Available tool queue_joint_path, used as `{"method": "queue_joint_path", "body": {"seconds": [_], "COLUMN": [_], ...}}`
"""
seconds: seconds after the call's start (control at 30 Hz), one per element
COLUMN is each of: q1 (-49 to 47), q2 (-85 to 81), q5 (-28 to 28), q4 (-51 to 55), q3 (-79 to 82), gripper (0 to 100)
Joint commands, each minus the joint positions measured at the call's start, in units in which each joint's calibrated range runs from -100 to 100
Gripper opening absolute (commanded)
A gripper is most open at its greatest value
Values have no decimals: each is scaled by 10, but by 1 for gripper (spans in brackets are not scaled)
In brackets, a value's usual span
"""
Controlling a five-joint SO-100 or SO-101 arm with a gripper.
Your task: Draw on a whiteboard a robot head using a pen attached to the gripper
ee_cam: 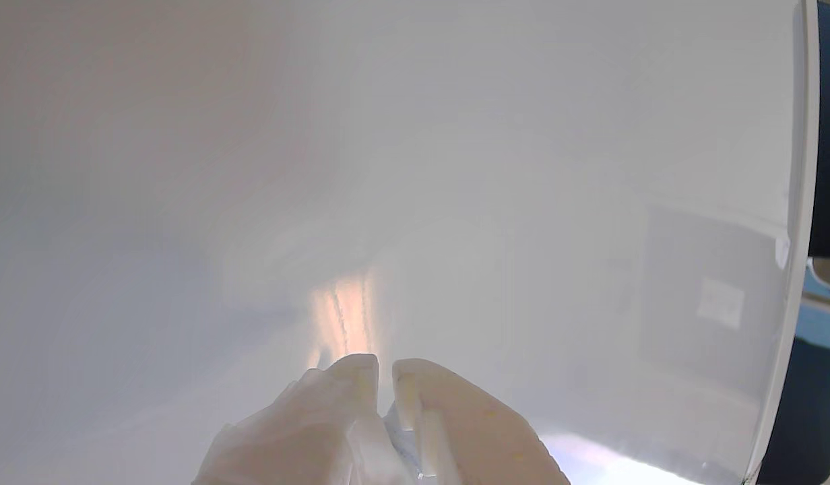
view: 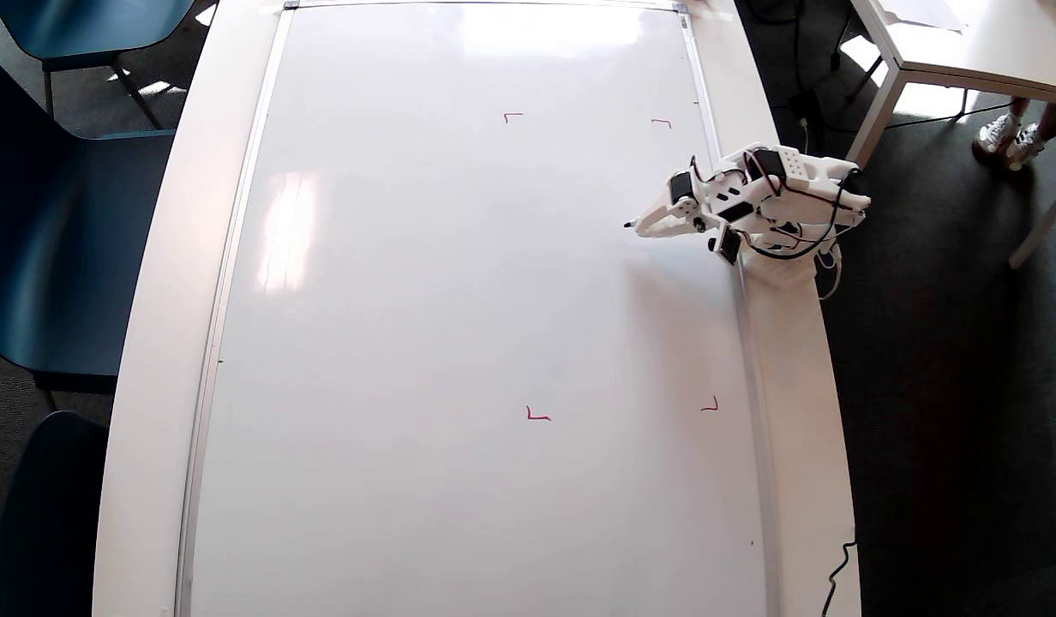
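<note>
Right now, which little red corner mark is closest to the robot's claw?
The top-right red corner mark in the overhead view, just above the white plastic gripper; the other three lie farther off.

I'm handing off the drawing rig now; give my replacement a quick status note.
White plastic claw gripper: fingers nearly together; a dark tip shows at its end in the overhead view, pen body not discernible.
Large glossy white whiteboard: four small red corner marks, no blue lines inside them.
Gripper sits near the board's right edge, right of the marked area.
Done: nothing drawn.
Left: the whole robot head.
</note>
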Motion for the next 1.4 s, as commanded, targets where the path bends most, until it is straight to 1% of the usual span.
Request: {"method": "queue_joint_path", "body": {"seconds": [0.0, 0.27, 0.43, 0.47, 0.57, 0.6, 0.7, 0.73, 0.77, 0.93, 1.13, 1.2, 1.23, 1.37], "q1": [-2, 0, -11, -22, -40, -58, -93, -105, -131, -174, -181, -181, -180, -180], "q2": [-3, 7, 103, 173, 305, 391, 511, 547, 603, 743, 885, 921, 953, 1004], "q5": [-2, 2, 0, 1, -2, 0, 1, -1, -2, -2, 6, 27, 60, 135], "q4": [0, -4, -4, 1, 6, 15, 83, 115, 171, 320, 402, 412, 413, 400], "q3": [1, -14, -173, -251, -391, -479, -633, -684, -773, -1016, -1137, -1153, -1160, -1164], "gripper": [1, 1, 1, 1, 1, 1, 1, 1, 1, 1, 1, 1, 1, 1]}}
